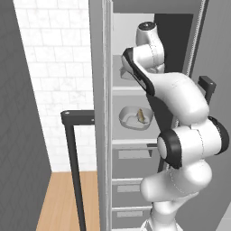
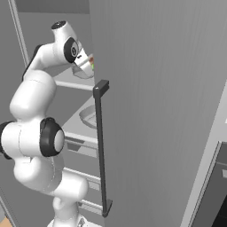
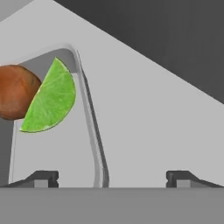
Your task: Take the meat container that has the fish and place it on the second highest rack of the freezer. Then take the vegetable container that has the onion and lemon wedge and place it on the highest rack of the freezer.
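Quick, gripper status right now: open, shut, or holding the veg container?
Gripper: open, fingertips spread wide either side of the vegetable container's rim, not clamped on it. Onion and lemon wedge sit inside the container.

Bright lime-green lemon wedge beside a round brown-orange onion in a pale grey tray; olive-brown fish; grey freezer cabinet with a dark bar handle

Wall: white brick tile, left of cabinet. Side panel: dark grey, far left. Floor: light wood planks. Oven front: dark, at lower right. Lighting was even.
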